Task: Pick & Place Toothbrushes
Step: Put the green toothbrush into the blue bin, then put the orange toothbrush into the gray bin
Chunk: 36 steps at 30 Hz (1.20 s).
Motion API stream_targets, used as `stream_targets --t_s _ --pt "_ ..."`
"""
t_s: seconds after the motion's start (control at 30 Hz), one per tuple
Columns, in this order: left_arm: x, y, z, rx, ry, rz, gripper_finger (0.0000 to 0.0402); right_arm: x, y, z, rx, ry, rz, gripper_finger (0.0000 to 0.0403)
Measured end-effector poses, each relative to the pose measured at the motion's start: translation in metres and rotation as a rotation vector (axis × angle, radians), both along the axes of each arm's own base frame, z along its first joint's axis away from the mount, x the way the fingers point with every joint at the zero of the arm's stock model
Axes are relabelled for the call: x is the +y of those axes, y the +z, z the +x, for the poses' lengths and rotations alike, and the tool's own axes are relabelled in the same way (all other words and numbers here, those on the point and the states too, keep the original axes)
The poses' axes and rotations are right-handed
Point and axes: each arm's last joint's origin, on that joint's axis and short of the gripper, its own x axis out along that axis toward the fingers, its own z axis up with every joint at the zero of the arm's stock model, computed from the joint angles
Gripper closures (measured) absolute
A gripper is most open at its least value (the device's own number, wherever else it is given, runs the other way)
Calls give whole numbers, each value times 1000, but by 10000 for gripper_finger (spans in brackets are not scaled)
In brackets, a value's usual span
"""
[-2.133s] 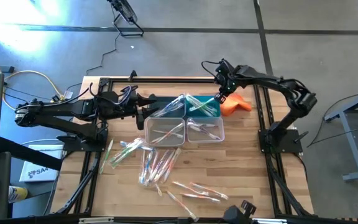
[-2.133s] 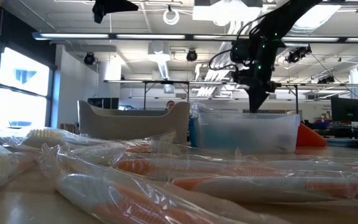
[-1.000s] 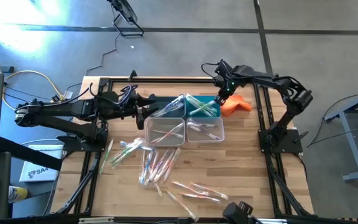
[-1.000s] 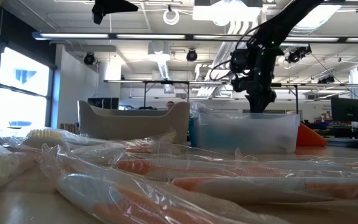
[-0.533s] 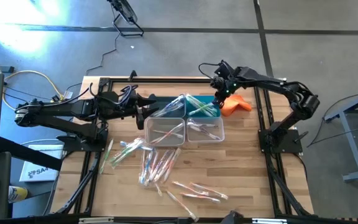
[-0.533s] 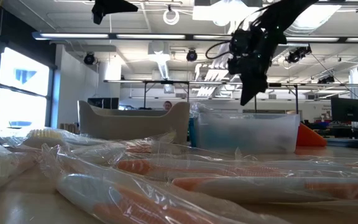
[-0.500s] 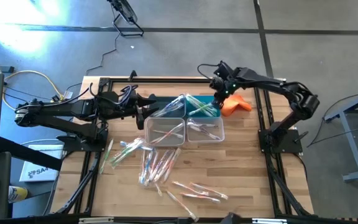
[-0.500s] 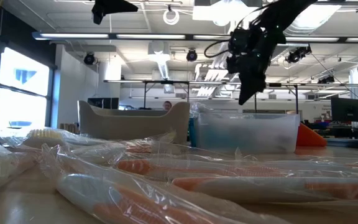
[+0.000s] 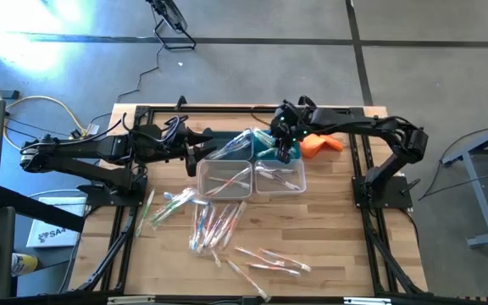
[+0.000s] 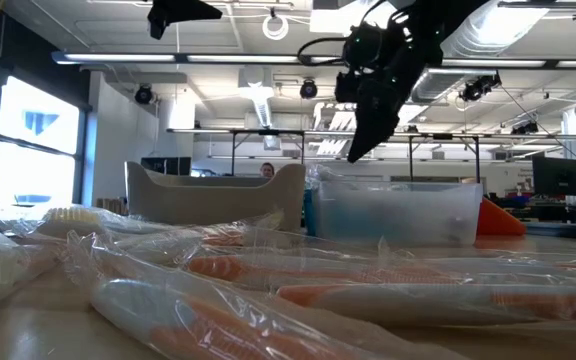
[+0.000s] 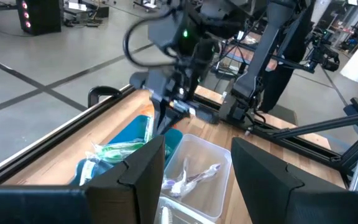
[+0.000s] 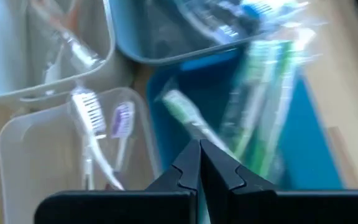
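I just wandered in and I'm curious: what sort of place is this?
Probably a robotics lab or workshop: a wooden table with two mounted arms, bare concrete floor with trailing cables, and open ceiling with strip lights over more workbenches.

Toothbrushes (image 9: 214, 222) before the bins (image 9: 252, 165)

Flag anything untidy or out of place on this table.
Many wrapped toothbrushes lie scattered loose on the table in front of the bins, pointing every way. An orange cloth sits crumpled beside the blue bin.
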Motion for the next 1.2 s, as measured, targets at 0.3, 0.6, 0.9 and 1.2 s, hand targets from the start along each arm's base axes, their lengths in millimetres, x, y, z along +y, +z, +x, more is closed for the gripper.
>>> stream_targets --t_s 0.3,0.6,0.9,1.2 --pt "0 0 0 0 0 0 220 3 -27 17 59 12 -10 400" --pt "0 0 0 1 0 0 220 -4 -51 22 137 -7 -11 400" --pt "0 -2 0 19 1 -1 220 -1 -44 19 121 5 1 400" --pt "0 -2 0 24 0 -1 220 11 15 3 -61 -25 -50 400"
